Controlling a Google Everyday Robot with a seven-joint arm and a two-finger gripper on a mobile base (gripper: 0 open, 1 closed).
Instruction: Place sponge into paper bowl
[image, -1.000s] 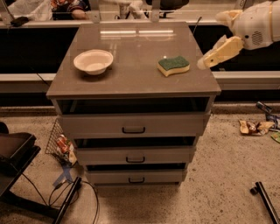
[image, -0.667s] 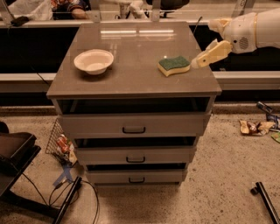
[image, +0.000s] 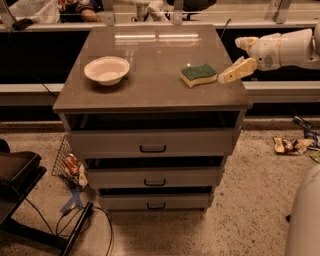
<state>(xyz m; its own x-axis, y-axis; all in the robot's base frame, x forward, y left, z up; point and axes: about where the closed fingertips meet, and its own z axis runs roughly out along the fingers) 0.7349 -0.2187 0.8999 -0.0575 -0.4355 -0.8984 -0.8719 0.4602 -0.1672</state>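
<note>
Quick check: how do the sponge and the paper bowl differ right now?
The sponge is yellow with a green top; the paper bowl is plain white. The sponge is a flat, wavy-edged slab; the paper bowl is round, hollow and wider. The sponge lies at the view's right, close beside the tool; the paper bowl sits far to the left. Both rest on the cabinet top.

Grey three-drawer cabinet (image: 110, 143), wrappers (image: 290, 145) littering the speckled floor (image: 250, 210)

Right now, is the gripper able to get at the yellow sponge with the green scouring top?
Probably yes. The gripper is just right of the yellow-and-green sponge, at the grey cabinet top's right edge, and nothing stands between them.
</note>
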